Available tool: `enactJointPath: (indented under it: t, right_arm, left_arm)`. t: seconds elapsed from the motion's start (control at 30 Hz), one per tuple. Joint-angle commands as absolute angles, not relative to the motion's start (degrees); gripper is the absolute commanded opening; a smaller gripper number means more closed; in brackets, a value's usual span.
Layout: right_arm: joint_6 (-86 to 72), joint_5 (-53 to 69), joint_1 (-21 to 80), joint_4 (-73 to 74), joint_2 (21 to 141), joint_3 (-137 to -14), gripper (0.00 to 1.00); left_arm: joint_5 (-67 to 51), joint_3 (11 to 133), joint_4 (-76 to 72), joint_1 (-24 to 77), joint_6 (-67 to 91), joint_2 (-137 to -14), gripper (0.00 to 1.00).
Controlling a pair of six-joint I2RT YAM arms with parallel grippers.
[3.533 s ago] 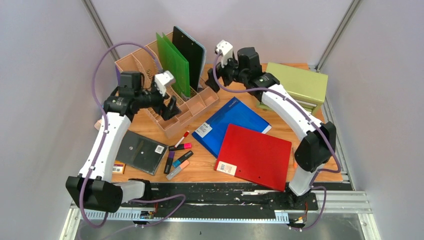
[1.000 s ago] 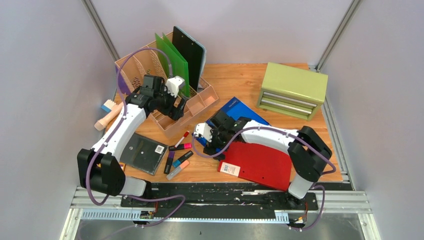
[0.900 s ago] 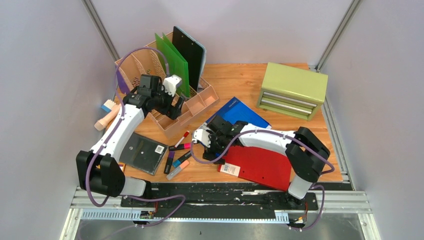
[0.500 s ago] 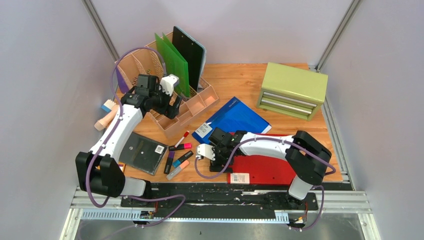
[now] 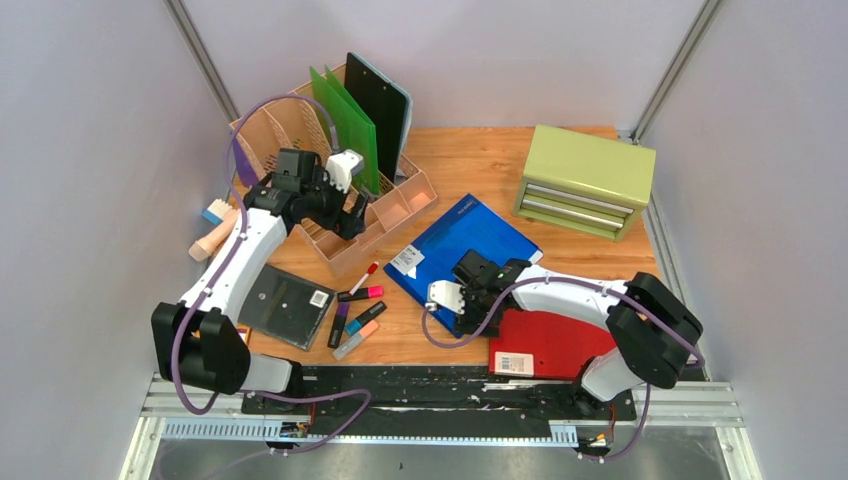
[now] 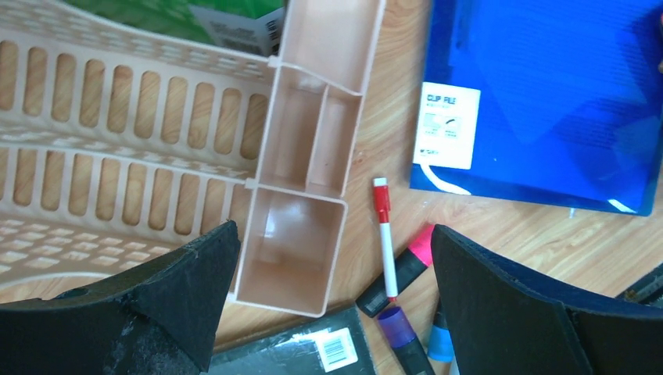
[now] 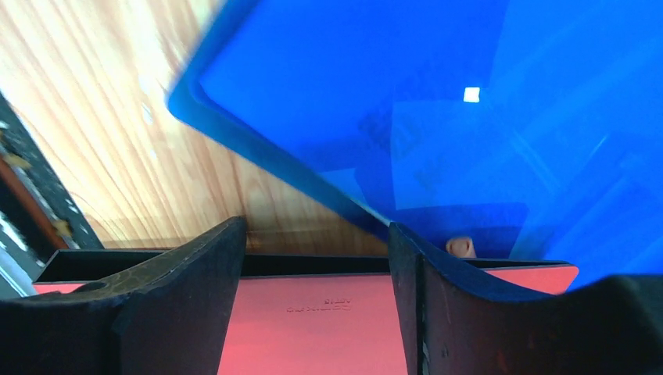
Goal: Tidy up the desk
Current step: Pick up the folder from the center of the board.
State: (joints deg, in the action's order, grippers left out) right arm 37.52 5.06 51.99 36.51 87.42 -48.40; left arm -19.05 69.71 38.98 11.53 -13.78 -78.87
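The desk [image 5: 470, 165] holds a blue folder [image 5: 470, 245] in the middle and a red folder [image 5: 555, 335] at the near right, jutting over the black front rail. My right gripper [image 5: 470, 308] is low at the red folder's left edge. In the right wrist view its jaws [image 7: 317, 242] stand apart, with the red folder [image 7: 313, 320] lying flat between and under the fingers and the blue folder [image 7: 438, 101] beyond. My left gripper [image 5: 352, 215] is open and empty, hovering [image 6: 332, 234] over the tan organizer's [image 6: 301, 226] front compartments.
The tan organizer [image 5: 300, 140] holds green boards [image 5: 345, 120] and a black clipboard [image 5: 378, 100]. A red-capped pen [image 5: 363, 277] and several markers [image 5: 355, 315] lie beside a black case [image 5: 285, 305]. A green drawer cabinet [image 5: 585, 175] stands at the back right. A brush [image 5: 215, 235] lies at the far left.
My right gripper came from the back down to the red folder, then moved right. The folder slid with it off the blue one toward the front right edge. The left gripper moved down.
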Motion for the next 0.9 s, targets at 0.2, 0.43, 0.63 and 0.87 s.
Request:
enactJointPath:
  t: [0.2,0.43,0.63,0.87]
  right_arm:
    - [34.8,6.0,41.7,39.5,81.9,-51.0,0.68]
    - [28.2,10.4,38.5,32.8,85.0,-54.6,0.70]
    - [24.1,9.8,36.0,29.0,89.6,-55.6,0.68]
    - [20.8,10.2,34.1,27.0,90.7,-54.9,0.64]
  left_arm:
    - [-26.3,71.9,39.3,17.4,-15.8,-81.8,1.00]
    - [-29.3,73.9,39.0,20.9,-15.3,-88.5,1.00]
    - [-32.7,75.4,39.1,22.4,-13.7,-93.2,1.00]
    - [-34.6,75.4,37.6,23.9,-12.2,-97.6,1.00]
